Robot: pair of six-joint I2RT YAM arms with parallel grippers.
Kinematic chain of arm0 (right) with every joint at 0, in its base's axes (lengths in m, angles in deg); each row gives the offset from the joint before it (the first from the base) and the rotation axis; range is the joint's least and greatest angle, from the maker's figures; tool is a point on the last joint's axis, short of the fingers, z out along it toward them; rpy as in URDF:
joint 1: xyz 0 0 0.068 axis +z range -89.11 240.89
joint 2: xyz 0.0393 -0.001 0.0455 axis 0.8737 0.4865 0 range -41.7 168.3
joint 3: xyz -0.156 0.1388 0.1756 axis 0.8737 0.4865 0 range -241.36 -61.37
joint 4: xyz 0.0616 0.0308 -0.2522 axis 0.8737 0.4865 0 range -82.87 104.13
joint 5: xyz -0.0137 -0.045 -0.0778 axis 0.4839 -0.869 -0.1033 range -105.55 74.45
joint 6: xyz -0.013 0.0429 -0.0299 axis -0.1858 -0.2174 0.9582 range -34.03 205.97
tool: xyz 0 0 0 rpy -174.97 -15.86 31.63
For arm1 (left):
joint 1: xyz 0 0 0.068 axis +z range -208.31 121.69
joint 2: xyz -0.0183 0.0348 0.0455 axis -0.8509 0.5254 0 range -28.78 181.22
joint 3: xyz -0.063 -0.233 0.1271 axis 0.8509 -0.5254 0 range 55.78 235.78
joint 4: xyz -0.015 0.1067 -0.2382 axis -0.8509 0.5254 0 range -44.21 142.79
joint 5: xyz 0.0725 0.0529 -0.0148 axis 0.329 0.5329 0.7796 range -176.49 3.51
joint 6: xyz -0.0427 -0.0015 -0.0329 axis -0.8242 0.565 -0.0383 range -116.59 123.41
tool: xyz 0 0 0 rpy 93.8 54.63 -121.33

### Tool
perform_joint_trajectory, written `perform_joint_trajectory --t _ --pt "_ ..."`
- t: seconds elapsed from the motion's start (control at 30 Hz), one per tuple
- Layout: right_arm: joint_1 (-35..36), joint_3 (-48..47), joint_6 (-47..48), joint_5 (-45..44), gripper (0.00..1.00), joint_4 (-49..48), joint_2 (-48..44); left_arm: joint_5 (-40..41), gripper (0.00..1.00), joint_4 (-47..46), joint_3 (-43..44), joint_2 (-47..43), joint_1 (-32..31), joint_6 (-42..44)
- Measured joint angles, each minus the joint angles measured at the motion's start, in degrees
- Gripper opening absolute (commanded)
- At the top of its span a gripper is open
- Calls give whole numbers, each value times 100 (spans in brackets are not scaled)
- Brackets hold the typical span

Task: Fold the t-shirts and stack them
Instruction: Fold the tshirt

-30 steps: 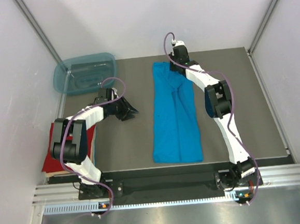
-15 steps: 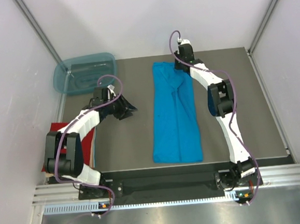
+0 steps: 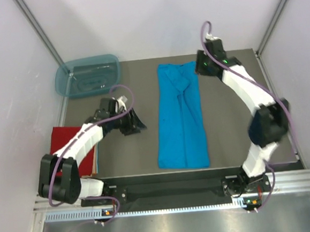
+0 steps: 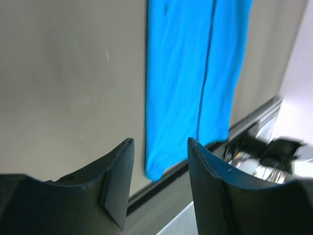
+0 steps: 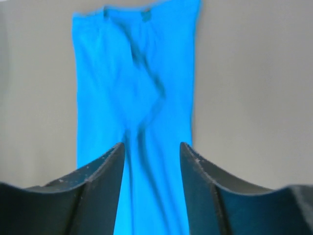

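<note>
The blue t-shirt [image 3: 181, 119] lies flat in the middle of the surface [image 3: 235, 115], already narrowed into a long strip that runs from the far edge towards the arms, with a dark lengthwise crease where its sides meet. The red t-shirt [image 3: 60, 139] sits as a flat rectangle at the near left, partly under the left arm and well apart from the blue one.

The left hand [image 3: 135, 123] hovers just beside the strip's left edge. In its wrist view the fingers [image 4: 117, 171] stand apart with nothing between them. The right hand [image 3: 201, 69] is over the far right corner of the strip, also open and empty, and the cloth lies well below its fingers [image 5: 105, 171].

The blue shirt looks light, thin and limp. It should drape from any pinch point and sag in the middle, so a single grip would likely drag the layers out of line. The sounder hold is probably a pinch through all layers at both corners of one short end, one hand on each, followed by a low carry so the fold lands square. Near the collar end the cloth seems bunched into a small ridge, though the right wrist view is too blurred to be sure. Cotton on this matt surface should grip rather than slide.
</note>
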Motion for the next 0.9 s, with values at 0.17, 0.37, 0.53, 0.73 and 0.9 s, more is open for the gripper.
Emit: perform_joint_trajectory --t 0.17,0.37,0.53,0.73,0.9 --pt "37 2581 -614 321 54 367 -2684 50 52 -15 -645 -168 -918 -85" --pt "431 5088 -1307 868 46 868 -4481 210 47 -168 -1320 -461 -1661 -527" --pt "664 6336 -1725 1174 41 949 -5346 470 41 -898 -1268 -629 -2483 -1174" --pt "680 7276 -1928 1698 42 505 -5624 935 42 -1762 -997 83 -3528 -1873" --pt "699 7591 -1996 1891 42 372 -5906 1198 42 -2151 -702 1036 -4120 -2302"
